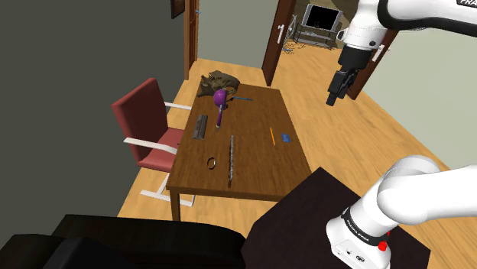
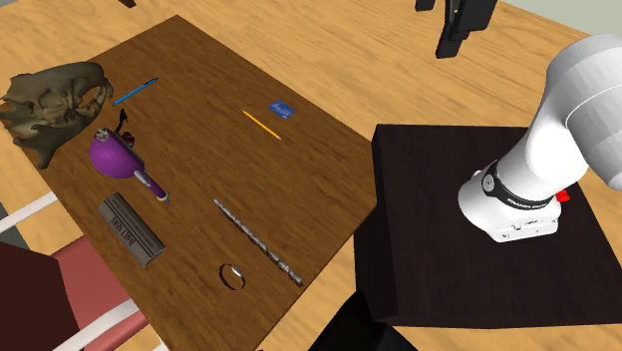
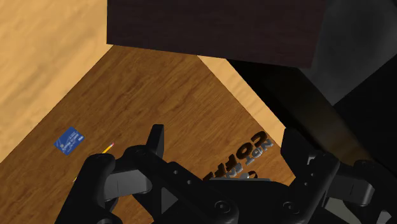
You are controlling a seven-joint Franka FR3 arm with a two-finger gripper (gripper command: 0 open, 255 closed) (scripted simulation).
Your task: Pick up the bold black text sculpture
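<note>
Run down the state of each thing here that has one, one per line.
gripper: open, empty, raised in the air.
text sculpture: standing upright on the table, not held.
purple-headed object: lying on its side.
pencil: lying flat.
red chair: upright beside the table.
brown door: open.

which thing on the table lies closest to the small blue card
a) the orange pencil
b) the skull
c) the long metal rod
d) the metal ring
a: the orange pencil lies just beside the blue card, both near the same edge of the table, and the other things sit farther off.
</note>
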